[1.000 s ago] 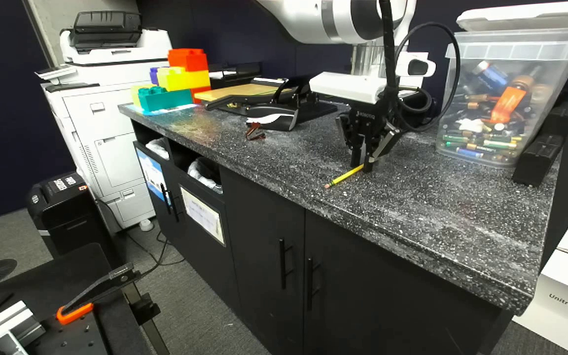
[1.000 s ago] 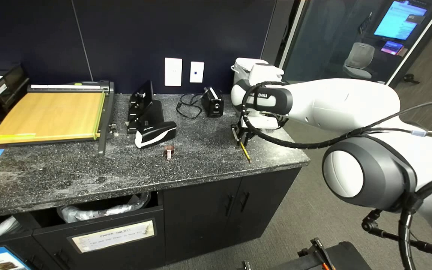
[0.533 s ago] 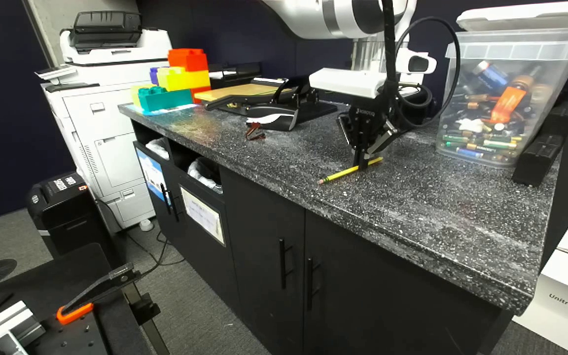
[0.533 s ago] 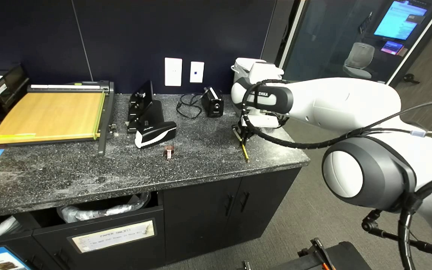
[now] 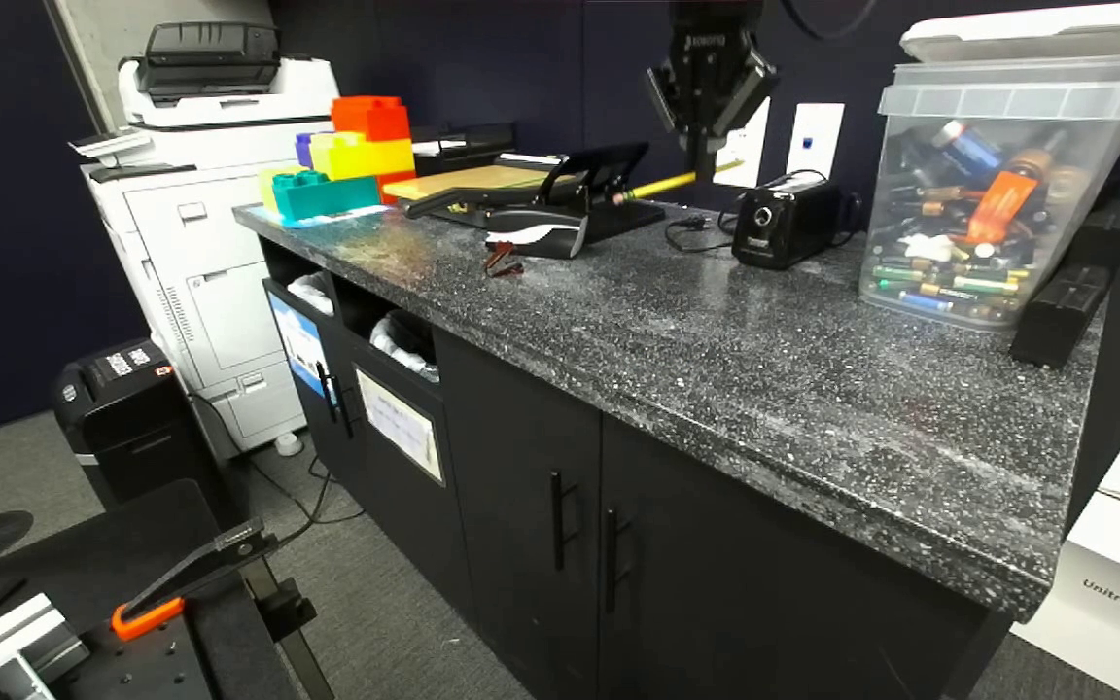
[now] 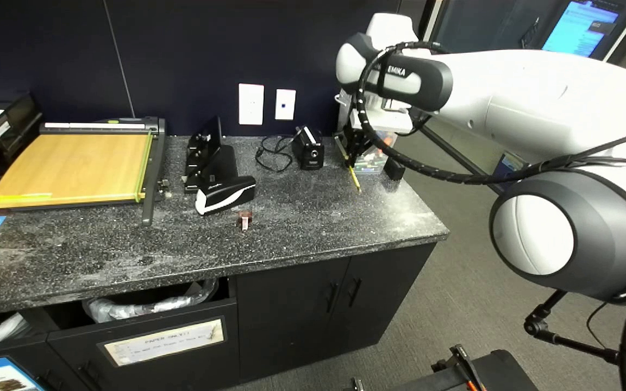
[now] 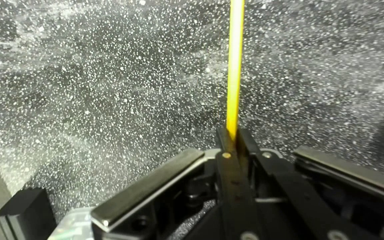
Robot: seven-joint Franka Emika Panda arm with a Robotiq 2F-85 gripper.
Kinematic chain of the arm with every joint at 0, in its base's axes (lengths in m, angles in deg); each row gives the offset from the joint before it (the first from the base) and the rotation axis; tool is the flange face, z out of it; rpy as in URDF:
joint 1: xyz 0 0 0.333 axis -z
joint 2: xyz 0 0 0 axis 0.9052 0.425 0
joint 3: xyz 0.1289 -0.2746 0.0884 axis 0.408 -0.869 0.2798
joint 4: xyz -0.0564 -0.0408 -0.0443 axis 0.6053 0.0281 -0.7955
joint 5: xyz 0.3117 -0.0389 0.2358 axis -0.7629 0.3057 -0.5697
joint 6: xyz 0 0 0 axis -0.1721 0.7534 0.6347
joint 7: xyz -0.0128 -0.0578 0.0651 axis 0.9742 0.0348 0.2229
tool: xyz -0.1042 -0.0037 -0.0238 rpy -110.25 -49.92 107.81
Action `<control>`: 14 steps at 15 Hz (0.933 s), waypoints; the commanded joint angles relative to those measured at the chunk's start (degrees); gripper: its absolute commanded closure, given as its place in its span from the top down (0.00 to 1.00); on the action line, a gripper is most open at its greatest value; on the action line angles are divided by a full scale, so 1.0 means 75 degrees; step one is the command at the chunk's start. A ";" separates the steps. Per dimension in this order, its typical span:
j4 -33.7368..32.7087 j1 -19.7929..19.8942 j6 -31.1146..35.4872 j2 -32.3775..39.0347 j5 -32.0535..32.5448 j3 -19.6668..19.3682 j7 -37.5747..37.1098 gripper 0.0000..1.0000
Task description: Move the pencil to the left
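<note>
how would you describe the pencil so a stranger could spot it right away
Start at the dark speckled counter, then look up to the robot's black gripper above it. Clamped there is the pencil, its pink eraser end showing. Unlike the chunky black box standing on the counter, it is slim, yellow and held in the air.

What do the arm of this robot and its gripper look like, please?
The arm is white and rounded, with dark grey joints. A black cable runs along it, and light letters read EMIKA. The gripper is mostly black, with slim fingers and greyish side bars.
</note>
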 commanded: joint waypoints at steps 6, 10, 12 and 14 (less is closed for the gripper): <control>-0.1938 -0.0184 -0.1179 0.1299 0.0131 0.0091 -0.0360 0.02; -0.2263 -0.0297 -0.1088 0.1825 0.0046 -0.0010 -0.0417 0.02; -0.2295 -0.0318 -0.1011 0.1973 0.0014 0.0014 -0.0388 0.02; -0.2284 -0.0439 -0.0937 0.2084 -0.0003 0.0044 -0.0437 0.02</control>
